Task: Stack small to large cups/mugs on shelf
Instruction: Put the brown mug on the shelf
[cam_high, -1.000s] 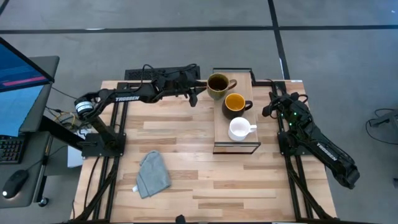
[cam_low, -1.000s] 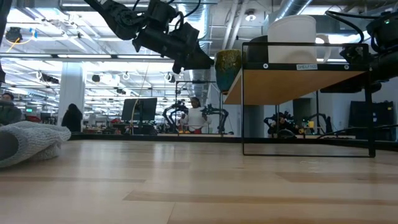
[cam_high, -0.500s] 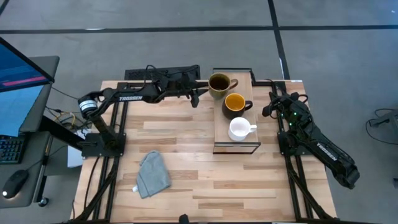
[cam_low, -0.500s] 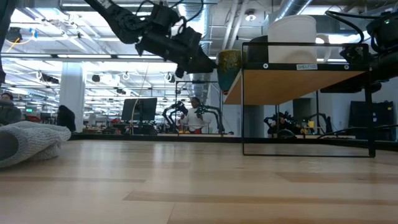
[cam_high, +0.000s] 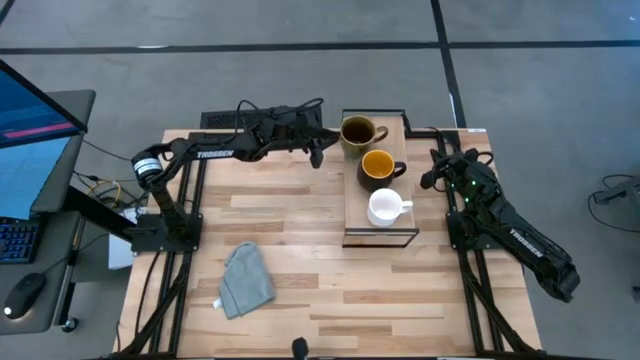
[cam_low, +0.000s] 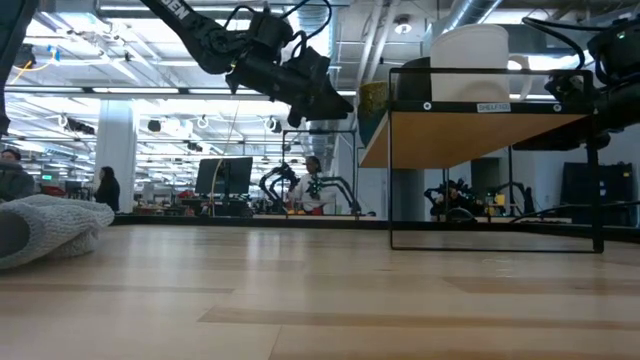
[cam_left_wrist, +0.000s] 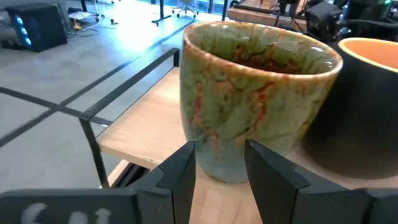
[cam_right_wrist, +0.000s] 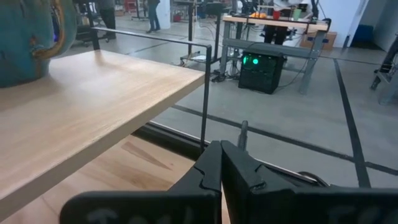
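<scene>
Three mugs stand on the shelf (cam_high: 400, 150): the olive-brown mug (cam_high: 356, 132) at its far end, the dark mug with orange inside (cam_high: 377, 167) in the middle, and the white mug (cam_high: 385, 207) nearest. My left gripper (cam_high: 328, 143) reaches level from the table's left to the olive-brown mug (cam_left_wrist: 261, 93), fingers apart. My right gripper (cam_high: 434, 178) waits shut to the right of the shelf. My left gripper meets the olive-brown mug low on its side wall (cam_left_wrist: 217, 158), on the side facing the table's left. Both fingertips (cam_left_wrist: 183, 163) stand against that wall with a gap between them, coming in level from the left. The mug stands upright on the shelf near its left edge (cam_left_wrist: 143, 124).
A grey cloth (cam_high: 245, 280) lies on the tabletop at the near left. The shelf's dark frame (cam_low: 395, 160) stands on the table. A monitor (cam_high: 40, 110) sits off the table's left side. People show far off in the room behind.
My left gripper has gone toward the table's right edge, against the olive-brown mug. The mug has slid a little to the right along the shelf, staying upright; in the low view more of it is hidden behind the shelf frame.
</scene>
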